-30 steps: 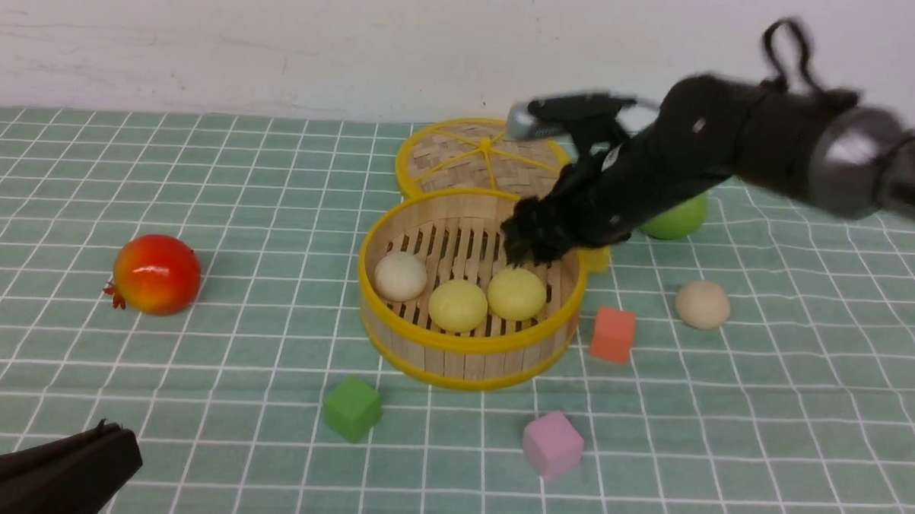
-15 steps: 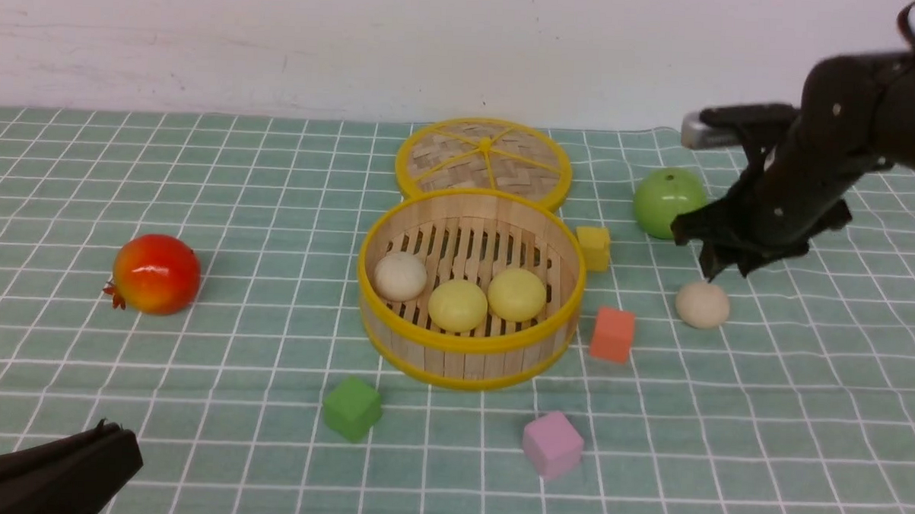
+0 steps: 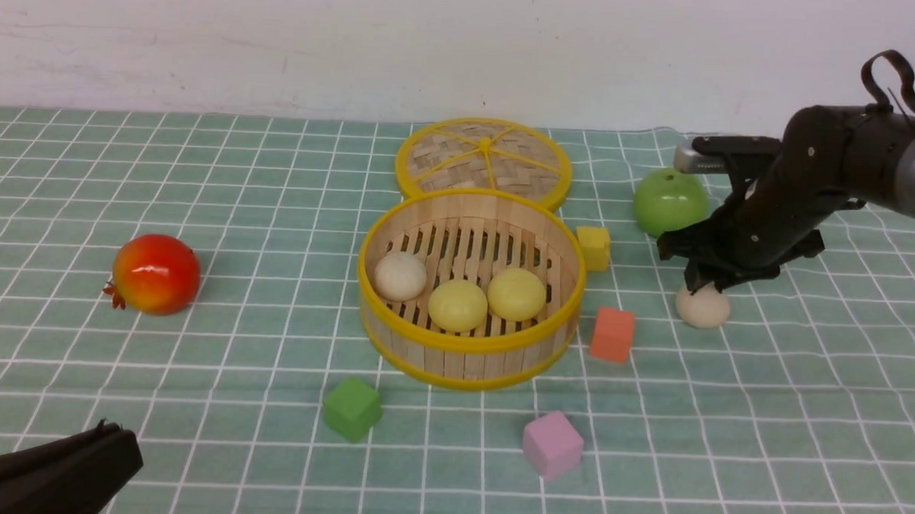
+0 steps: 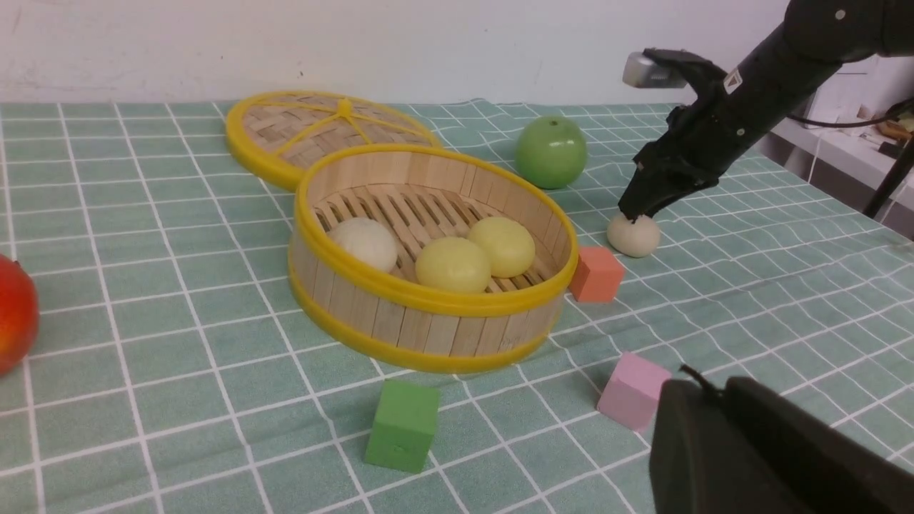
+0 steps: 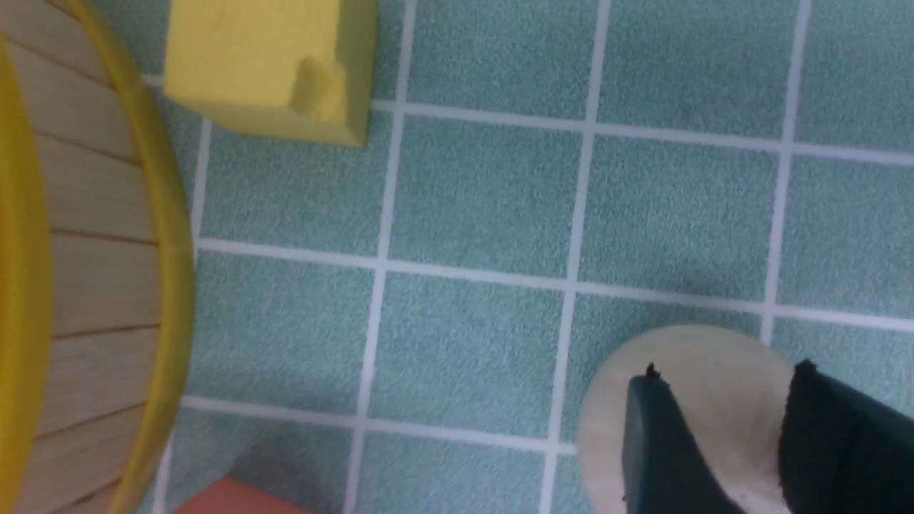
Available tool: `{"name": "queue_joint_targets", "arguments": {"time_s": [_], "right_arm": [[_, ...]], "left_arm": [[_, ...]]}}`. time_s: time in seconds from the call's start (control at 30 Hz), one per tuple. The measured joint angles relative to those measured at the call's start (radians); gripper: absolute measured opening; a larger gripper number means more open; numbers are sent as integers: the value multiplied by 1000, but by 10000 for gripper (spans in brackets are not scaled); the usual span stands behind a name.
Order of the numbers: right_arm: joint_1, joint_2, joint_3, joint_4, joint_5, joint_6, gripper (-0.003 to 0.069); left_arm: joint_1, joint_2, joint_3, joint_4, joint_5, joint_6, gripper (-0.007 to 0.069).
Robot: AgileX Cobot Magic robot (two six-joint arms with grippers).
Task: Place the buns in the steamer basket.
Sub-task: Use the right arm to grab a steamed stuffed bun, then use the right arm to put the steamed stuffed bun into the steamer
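Observation:
The steamer basket (image 3: pixel 466 345) stands mid-table and holds three buns: a cream-white one (image 3: pixel 400 276) and two pale yellow ones (image 3: pixel 457 305) (image 3: pixel 516 293). Another cream-white bun (image 3: pixel 702 307) lies on the cloth to the basket's right. My right gripper (image 3: pixel 704 283) points down right over it, its tips at the bun's top. In the right wrist view the right gripper (image 5: pixel 725 369) stands part open, with the bun (image 5: pixel 714 414) showing in the gap. My left gripper (image 3: pixel 105 429) is held up at the near left, shut and empty, also in the left wrist view (image 4: pixel 703 385).
The flat woven lid (image 3: pixel 484 157) lies behind the basket. A green apple (image 3: pixel 669 203) sits just behind the right gripper, with a yellow cube (image 3: pixel 593 246) and an orange cube (image 3: pixel 612 334) beside the basket. A green cube (image 3: pixel 352 408) and a pink cube (image 3: pixel 551 444) lie nearer, and a pomegranate (image 3: pixel 156 273) lies to the basket's left.
My right arm has swung from over the basket to the right and come down onto the loose cream-white bun. Its jaws have narrowed. The left arm has stayed still.

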Motion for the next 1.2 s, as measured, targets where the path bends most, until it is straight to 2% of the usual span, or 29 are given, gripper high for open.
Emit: {"name": "queue_joint_targets", "arguments": {"time_s": [0.3,0.4,0.43,0.47,0.53,0.57,0.77,0.97,1.03,1.2], "right_arm": [[-1,26,0,-23,-24,0,244],[-1,26,0,-23,-25,-1,192],[-1,26,0,-23,-25,-7,155],[-1,26,0,-23,-25,-9,155],[-1,25,0,-23,-25,-36,45],[-1,23,0,-23,-23,-44,12],[5,-44,0,-9,16,-60,3],[87,-186,0,148,-33,-202,3],[158,-212,-1,256,-112,-277,4],[264,-158,-2,355,-259,-352,13]], "left_arm": [[0,0,0,0,0,0,39],[0,0,0,0,0,0,41],[0,0,0,0,0,0,43],[0,0,0,0,0,0,43],[0,0,0,0,0,0,48],[0,0,0,0,0,0,50],[0,0,0,0,1,0,55],[0,0,0,0,1,0,56],[0,0,0,0,1,0,56],[0,0,0,0,1,0,56]]}}
